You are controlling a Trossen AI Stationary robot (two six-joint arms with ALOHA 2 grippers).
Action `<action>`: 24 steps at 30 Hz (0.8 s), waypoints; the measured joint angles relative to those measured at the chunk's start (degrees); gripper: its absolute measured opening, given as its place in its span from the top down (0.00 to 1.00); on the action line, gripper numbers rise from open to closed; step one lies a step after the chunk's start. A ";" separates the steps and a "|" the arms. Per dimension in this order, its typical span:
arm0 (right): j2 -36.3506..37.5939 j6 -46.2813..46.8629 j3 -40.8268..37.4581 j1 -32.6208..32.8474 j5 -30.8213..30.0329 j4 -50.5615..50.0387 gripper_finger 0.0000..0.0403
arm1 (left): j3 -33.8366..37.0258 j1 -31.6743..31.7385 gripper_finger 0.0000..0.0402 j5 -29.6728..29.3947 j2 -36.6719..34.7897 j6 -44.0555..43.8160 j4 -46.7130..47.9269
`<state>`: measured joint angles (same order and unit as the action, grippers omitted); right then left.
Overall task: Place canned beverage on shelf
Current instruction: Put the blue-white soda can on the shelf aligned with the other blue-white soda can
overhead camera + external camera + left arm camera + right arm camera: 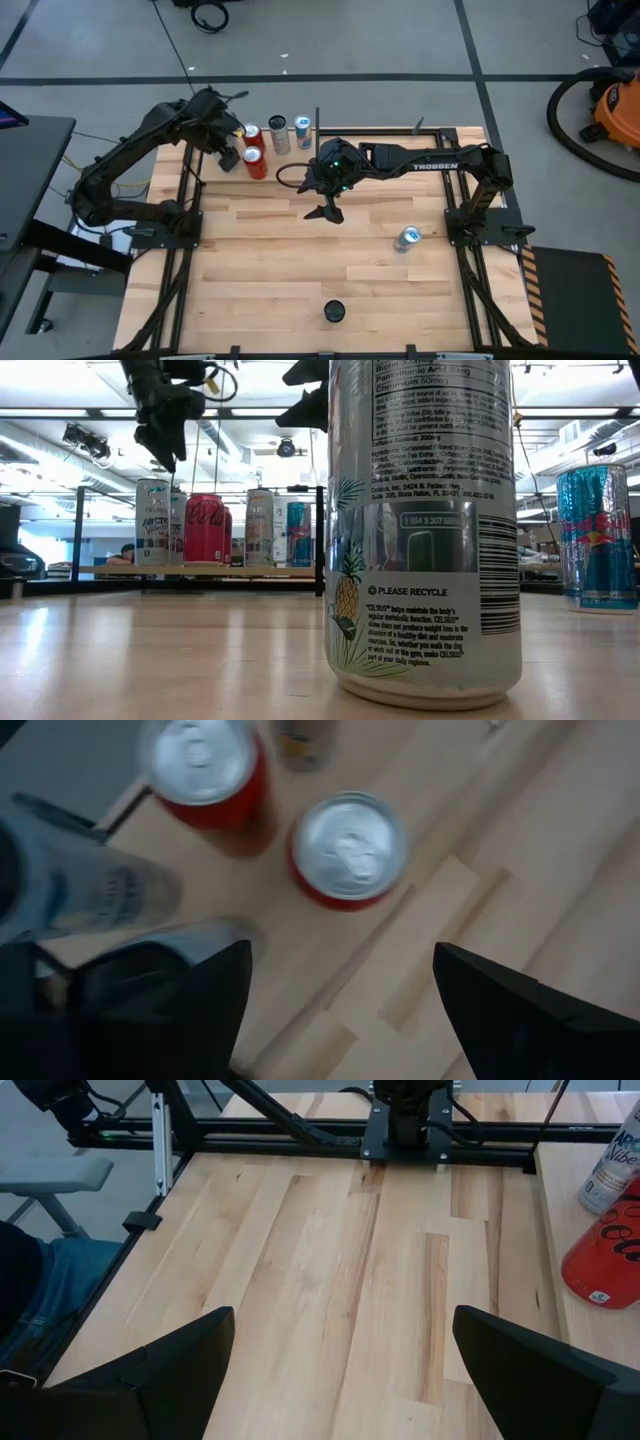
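The pale can [425,530] nearest on the desk [300,270] waits untouched, my right jaws [328,212] hang apart mid-desk, and my left jaws [228,158], apart over red cans [254,162] on the shelf [200,571], have released, I judge; next, fetching another.

Pale, smooth wood tabletop [300,260] — glossy metal cans [254,163] with shiny silver lids, matt black frame [185,215].

You are seeing "TROSSEN" showing on the right arm [432,166]. The near can [425,530] is saying "PLEASE RECYCLE". The blue can [597,536] is showing "Red Bull".
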<state>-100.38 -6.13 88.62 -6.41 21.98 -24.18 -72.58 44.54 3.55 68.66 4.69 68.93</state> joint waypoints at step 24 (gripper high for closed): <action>0.01 0.11 0.00 -0.05 0.00 -1.47 0.04 | -0.04 -5.00 0.22 -3.75 -0.02 -4.48 5.32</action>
<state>-100.37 -6.02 88.62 -6.46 21.98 -25.65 -72.62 39.54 -0.21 68.64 0.21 74.25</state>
